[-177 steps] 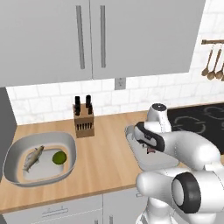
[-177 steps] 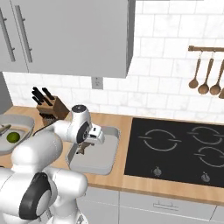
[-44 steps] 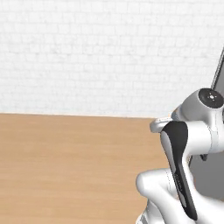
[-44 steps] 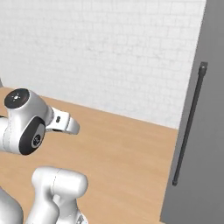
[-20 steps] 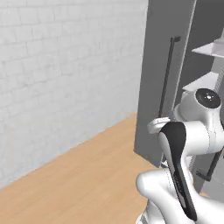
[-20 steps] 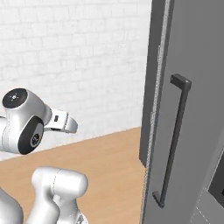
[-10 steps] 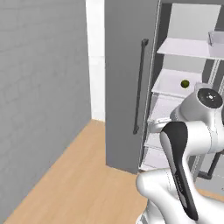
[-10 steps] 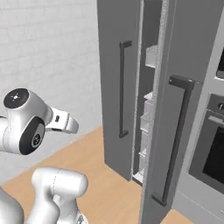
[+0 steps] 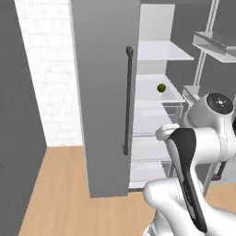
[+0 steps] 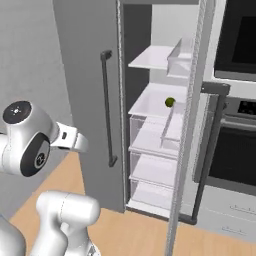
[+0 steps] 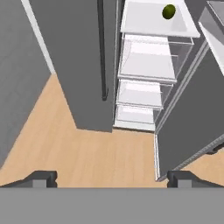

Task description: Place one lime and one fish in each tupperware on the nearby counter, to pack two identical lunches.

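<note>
While claw [image 11: 109,177] gapes wide and empty, reach squarely onto fridge shelf [image 9: 150,96] and straddle lime [image 9: 161,87].

Lime [image 9: 161,87] on shelf [image 9: 154,96] inside open fridge [image 9: 106,92].

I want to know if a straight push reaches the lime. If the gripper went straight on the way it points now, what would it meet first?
Probably the wooden floor before the open fridge, not the lime on its shelf; depth is unclear. The gripper is open.
</note>
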{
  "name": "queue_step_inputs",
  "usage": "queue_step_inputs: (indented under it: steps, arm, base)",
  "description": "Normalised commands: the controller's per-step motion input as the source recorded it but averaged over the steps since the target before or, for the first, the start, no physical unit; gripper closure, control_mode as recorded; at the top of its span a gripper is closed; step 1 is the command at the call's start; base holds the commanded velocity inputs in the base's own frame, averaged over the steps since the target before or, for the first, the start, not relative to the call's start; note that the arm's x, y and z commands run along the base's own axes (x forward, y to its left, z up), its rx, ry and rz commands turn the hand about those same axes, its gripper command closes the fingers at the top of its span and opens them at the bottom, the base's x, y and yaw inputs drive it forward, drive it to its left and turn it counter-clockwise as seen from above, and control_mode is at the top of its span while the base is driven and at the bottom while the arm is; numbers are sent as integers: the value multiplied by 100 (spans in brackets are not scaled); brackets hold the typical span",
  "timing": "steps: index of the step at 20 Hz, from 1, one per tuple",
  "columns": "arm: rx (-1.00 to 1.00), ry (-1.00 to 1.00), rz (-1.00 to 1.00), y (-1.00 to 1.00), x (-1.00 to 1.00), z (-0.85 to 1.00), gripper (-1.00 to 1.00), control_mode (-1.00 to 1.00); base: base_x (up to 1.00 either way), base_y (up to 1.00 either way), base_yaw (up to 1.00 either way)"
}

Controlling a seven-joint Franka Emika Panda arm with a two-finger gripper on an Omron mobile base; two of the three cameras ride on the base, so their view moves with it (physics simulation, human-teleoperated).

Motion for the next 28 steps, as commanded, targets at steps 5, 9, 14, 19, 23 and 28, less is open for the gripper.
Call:
queue_step_inputs:
  steps: [5, 9, 14, 19, 23, 28]
  arm:
    - [0, 0, 0, 0, 0, 0, -100, 100]
    - [0, 0, 0, 0, 0, 0, -100, 100]
    - [0, 0, 0, 0, 0, 0, -100, 100]
    - [0, 0, 0, 0, 0, 0, -100, 100]
    - [0, 0, 0, 0, 0, 0, -100, 100]
    - [0, 0, 0, 0, 0, 0, -100, 100]
  base:
    - [43, 4, -72]
    - [64, 26, -48]
    - [62, 55, -7]
    - [46, 7, 1]
    - [49, -8, 17]
    - [49, -10, 21]
